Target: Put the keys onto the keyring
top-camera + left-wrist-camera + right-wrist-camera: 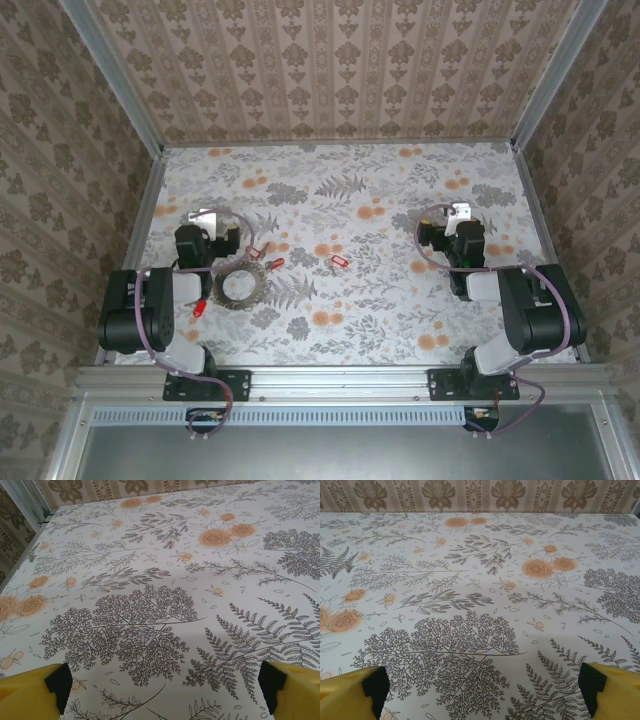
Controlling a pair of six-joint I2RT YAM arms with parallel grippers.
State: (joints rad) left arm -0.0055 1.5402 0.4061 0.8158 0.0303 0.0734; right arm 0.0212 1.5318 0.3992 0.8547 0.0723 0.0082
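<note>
keyring (pixel 238 287) beside the left arm (pixel 150 305), red keys (pixel 277 263) loose around it

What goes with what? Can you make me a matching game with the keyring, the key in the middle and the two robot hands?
Things:
1. keyring
2. middle key
3. left hand
4. right hand

Matches:
a. red
b. open, on the right
c. grey
d. open, on the left, near the keyring

Pairs: 1-c, 2-a, 3-d, 4-b
</note>
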